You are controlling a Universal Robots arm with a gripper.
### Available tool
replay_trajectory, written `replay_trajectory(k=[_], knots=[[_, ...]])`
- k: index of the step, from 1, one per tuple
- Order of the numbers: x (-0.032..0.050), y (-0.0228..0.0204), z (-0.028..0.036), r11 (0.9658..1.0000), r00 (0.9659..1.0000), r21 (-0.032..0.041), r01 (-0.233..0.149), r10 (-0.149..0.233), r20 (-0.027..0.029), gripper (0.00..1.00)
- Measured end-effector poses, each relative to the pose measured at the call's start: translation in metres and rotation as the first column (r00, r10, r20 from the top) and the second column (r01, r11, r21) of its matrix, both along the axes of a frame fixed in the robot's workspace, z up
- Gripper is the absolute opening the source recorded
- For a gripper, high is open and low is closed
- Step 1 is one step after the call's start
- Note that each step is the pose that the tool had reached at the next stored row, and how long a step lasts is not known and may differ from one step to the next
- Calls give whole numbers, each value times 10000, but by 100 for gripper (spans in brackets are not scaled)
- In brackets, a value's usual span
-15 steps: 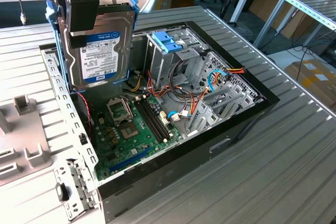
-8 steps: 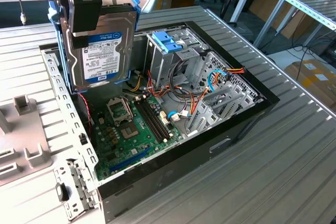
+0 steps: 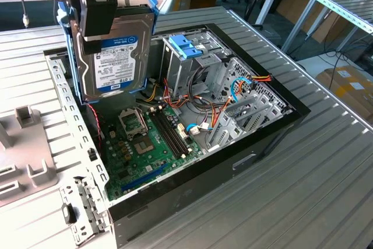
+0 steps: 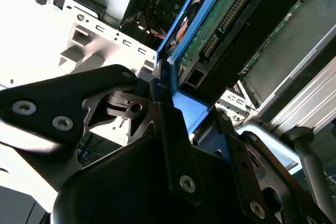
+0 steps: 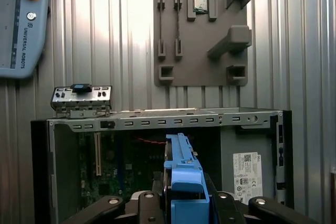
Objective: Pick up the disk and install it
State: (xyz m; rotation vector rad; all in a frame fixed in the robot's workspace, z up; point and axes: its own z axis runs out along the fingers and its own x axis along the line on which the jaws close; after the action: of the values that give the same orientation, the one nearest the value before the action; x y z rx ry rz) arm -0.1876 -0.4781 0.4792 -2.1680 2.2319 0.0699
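The fingers (image 4: 176, 145) grip the disk (image 3: 116, 62) by its blue rail (image 5: 184, 174), upright over the edge of the open case (image 3: 64, 97) at the exterior view's upper left, well apart from the drive cage (image 3: 192, 62).

Open black computer case (image 3: 256, 157) lying on ribbed metal table (image 3: 309, 196). Inside: green motherboard (image 3: 143, 147), metal drive cage (image 3: 185, 51) with light-blue top, coloured cables (image 3: 247, 80). On table outside case: grey fixture plate (image 5: 199, 72), teach pendant (image 5: 21, 35) with red button.

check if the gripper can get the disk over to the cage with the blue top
Probably yes: the gripper holds the disk above the open case, and nothing stands over the cage, though cables lie beside it.
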Motion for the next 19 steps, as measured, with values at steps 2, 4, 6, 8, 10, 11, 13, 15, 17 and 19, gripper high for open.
replay_trajectory(k=[2,4,6,8,10,11,13,15,17,19], knots=[[14,-4,-2,10000,10000,0,0,0,0,37],[23,-7,-4,10000,10000,0,0,0,0,37],[32,-10,-6,10000,10000,0,0,0,0,37],[45,-15,-7,10000,10000,0,0,0,0,37],[61,-20,-10,10000,10000,0,0,0,0,37],[71,-24,-12,10000,10000,1,0,0,0,37],[79,-27,-13,10000,10000,0,0,0,0,37],[87,-30,-14,10000,10000,0,0,0,0,37],[95,-34,-16,10000,10000,-1,0,0,-1,37],[104,-41,-19,10000,10000,1,0,0,1,37]])
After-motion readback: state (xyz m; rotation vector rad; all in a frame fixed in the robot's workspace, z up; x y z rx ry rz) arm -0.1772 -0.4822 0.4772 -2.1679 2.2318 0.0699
